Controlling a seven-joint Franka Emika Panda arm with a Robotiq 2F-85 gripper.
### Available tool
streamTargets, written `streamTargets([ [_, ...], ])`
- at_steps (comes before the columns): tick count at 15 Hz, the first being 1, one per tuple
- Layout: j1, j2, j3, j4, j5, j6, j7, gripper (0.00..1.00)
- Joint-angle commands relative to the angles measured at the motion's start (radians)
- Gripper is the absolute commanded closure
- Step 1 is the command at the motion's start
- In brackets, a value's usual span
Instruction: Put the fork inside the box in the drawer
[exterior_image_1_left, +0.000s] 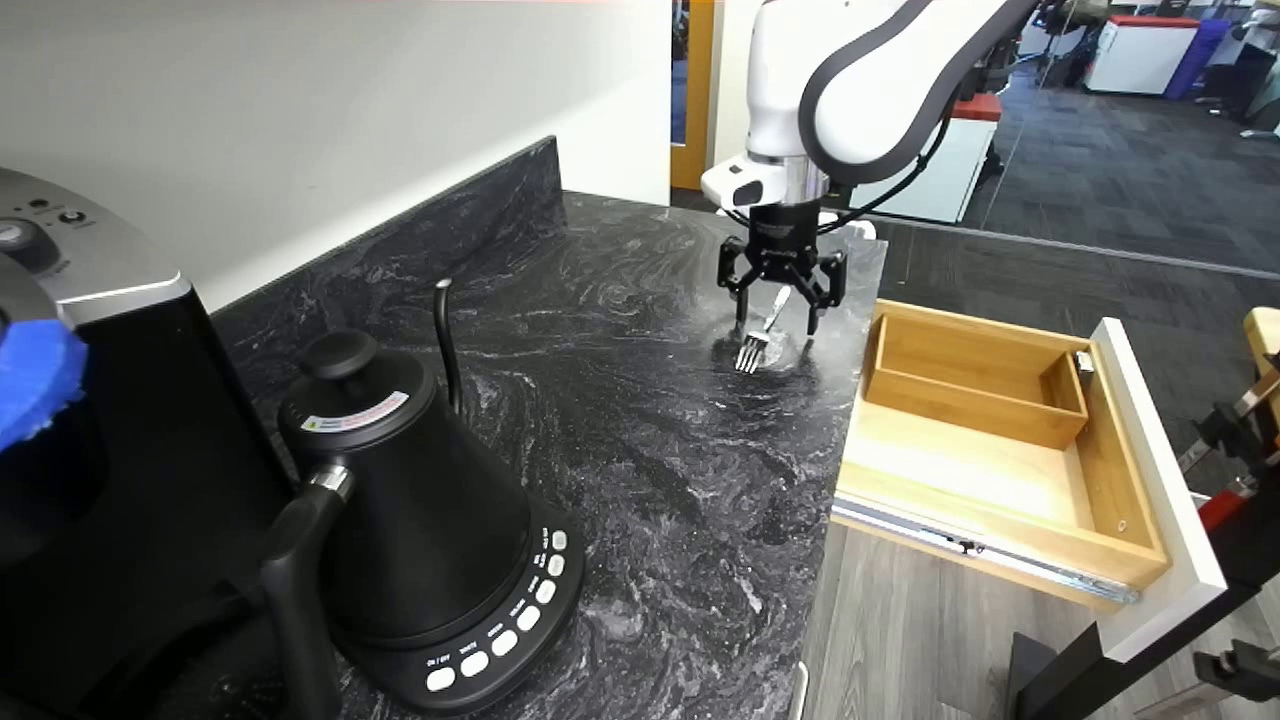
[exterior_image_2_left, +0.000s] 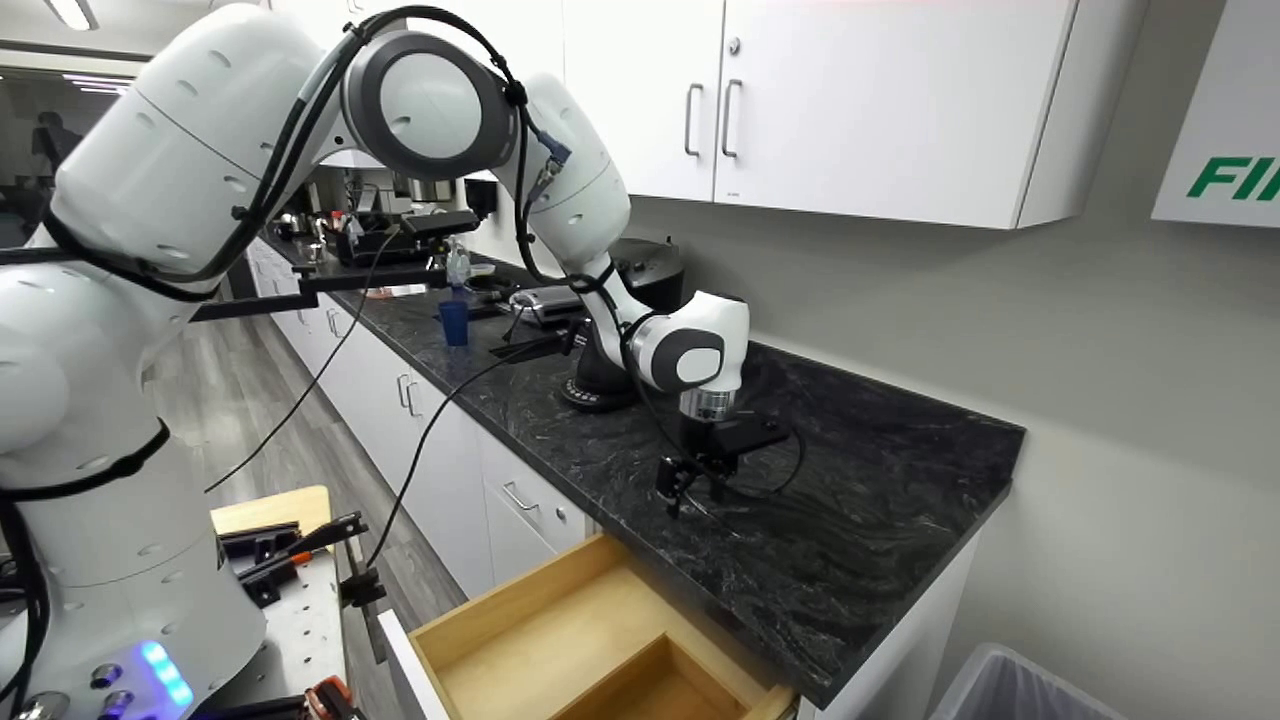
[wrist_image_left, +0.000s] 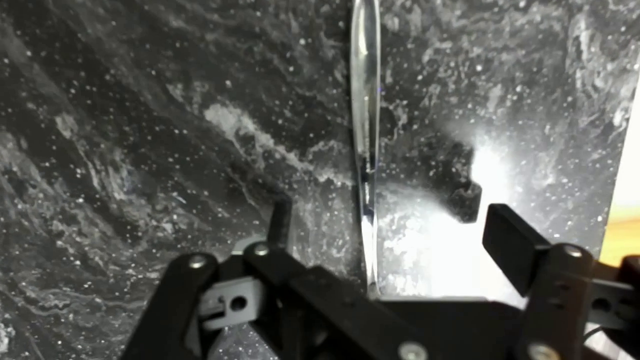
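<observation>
A: ok, why was the tool (exterior_image_1_left: 777, 322) held over the fork (wrist_image_left: 367, 145) with its fingers (wrist_image_left: 510, 241) spread that wide?

B: A grasp was probably intended. In the wrist view a slim stretch of the fork was framed between the fingers, with a gap at each side, so nothing was gripped. That spot was likely chosen because a plain straight bit would be pinched more easily than the tines (exterior_image_1_left: 752, 352).

A: And the fork was just laid on the counter (exterior_image_1_left: 640, 420)?

B: Yep, on the side by the drawer (exterior_image_1_left: 960, 460). The fingertips seemed to be held a bit above the surface, so a lower approach would probably be needed first.

A: Was the box (exterior_image_1_left: 975, 408) exposed ok?

B: Pretty much. The drawer was pulled out, so it could be reached from above. It was set along one side wall, though, so the fork could be dropped beside it if the aim was sloppy.
</observation>
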Motion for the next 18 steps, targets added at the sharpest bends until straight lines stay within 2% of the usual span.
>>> streamTargets([
  [1, -0.032, -0.001, 0.027, 0.014, 0.013, -0.006, -0.035, 0.30],
  [11, -0.044, -0.006, 0.033, 0.015, 0.018, 0.001, -0.056, 0.96],
  [13, -0.046, -0.007, 0.034, 0.013, 0.019, 0.001, -0.058, 1.00],
  [18, -0.047, -0.014, 0.033, 0.011, 0.022, -0.009, -0.056, 0.97],
])
